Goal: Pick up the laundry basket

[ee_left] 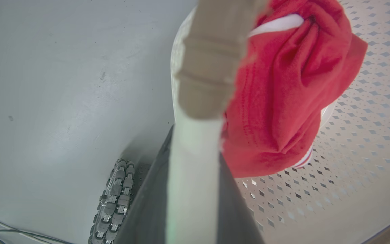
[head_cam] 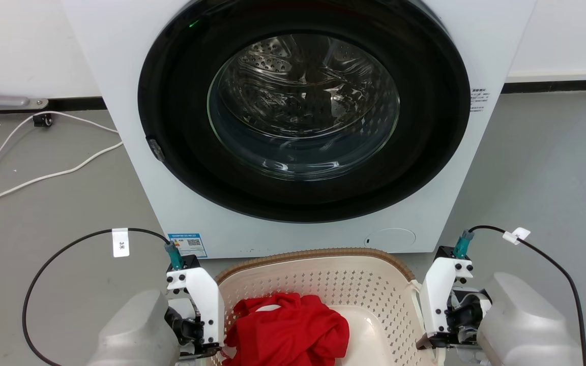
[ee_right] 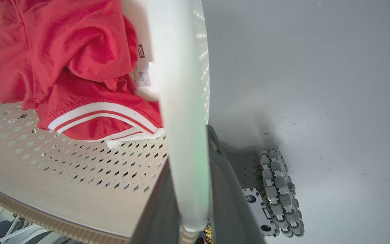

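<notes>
- Two grips look set. The left gripper [head_cam: 199, 330] and right gripper [head_cam: 443, 325] each sit at a side of the laundry basket [head_cam: 323, 284].
- In the left wrist view, the dark fingers [ee_left: 230, 203] are narrow, with the white left handle [ee_left: 191, 176] pinched between them. The right wrist view shows the same thing: fingers [ee_right: 225, 203] closed on the right handle [ee_right: 188, 135].
- The basket is right in front of you, low centre in the head view, with a red garment [head_cam: 288, 330] bunched inside.
- My read is that grasping is done and so is the lift. You want both arms holding still and level, or the basket tips and the handles twist in the pads.
- Watch the far edge, because the brown rim [head_cam: 313, 252] is near the washing machine [head_cam: 171, 203] front panel. Don't go forward.
- The grey floor [head_cam: 537, 178] is open on both sides. A white cable [head_cam: 44, 178] lies well off to your left.
- The base wheels [ee_left: 113, 196] sit low, just outside each handle, so don't let the basket swing down into them.
</notes>
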Controlling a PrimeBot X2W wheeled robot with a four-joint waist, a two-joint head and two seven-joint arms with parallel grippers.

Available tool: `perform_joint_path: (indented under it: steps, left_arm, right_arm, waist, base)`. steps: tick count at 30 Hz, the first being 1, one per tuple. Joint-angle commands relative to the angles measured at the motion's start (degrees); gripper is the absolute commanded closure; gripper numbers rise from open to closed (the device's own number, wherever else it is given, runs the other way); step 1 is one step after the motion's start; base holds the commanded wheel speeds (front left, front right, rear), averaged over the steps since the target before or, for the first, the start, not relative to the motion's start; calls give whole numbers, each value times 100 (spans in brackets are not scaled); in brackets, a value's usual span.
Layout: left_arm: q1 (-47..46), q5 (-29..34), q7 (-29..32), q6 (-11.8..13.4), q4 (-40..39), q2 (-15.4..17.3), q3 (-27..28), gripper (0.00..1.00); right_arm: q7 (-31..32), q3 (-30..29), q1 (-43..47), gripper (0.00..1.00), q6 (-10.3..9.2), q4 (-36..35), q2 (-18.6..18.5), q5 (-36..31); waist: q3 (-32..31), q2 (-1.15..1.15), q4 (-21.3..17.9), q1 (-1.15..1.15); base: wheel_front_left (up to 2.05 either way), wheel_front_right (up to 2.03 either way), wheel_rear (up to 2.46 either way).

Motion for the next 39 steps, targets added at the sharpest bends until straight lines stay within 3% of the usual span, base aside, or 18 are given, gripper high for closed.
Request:
perform_joint_path:
  steps: [1,39]
  left_arm:
    - [85,-30,15,-21,18,60,-18,100]
    - [86,-246,-10,-22,16,49,-202,100]
  right_arm:
    - [-14,-37,42,100,-10,1,-54,-38]
    - [38,-305,64,100,-10,-1,3,-244]
  waist:
    - [4,0,2,0]
    - [17,0,-4,0]
  base:
    - [0,0,0]
    - [0,0,0]
